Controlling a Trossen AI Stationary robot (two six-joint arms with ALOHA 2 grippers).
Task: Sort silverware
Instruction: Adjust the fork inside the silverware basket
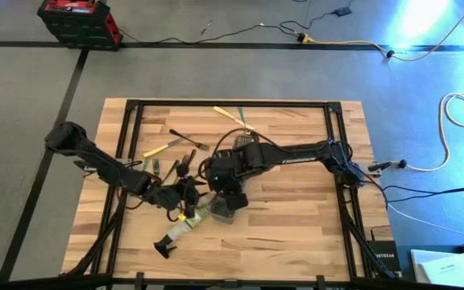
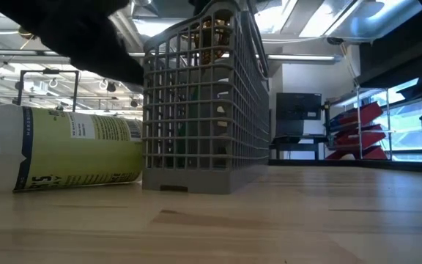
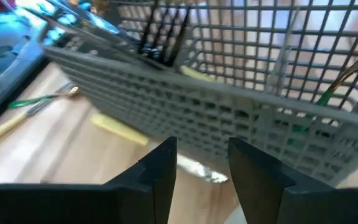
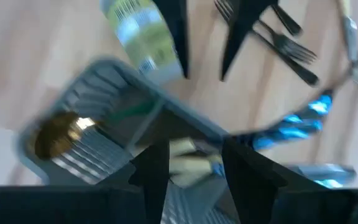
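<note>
Tabletop [image 1: 296,217] was pale wood planks on a black frame, grey floor around it, red-black case [image 1: 79,20] at the far left; shelving and ceiling lights beyond in the low view; caddy [image 2: 204,103] and lying bottle [image 2: 57,150] sat mid-tabletop; silverware [image 1: 176,149] scattered far-left of the caddy, some inside it; left hand [image 3: 201,174] partly open, empty, beside the caddy wall; right hand [image 4: 194,168] partly open above the caddy, holding nothing I could see; right half and near edge bare.
</note>
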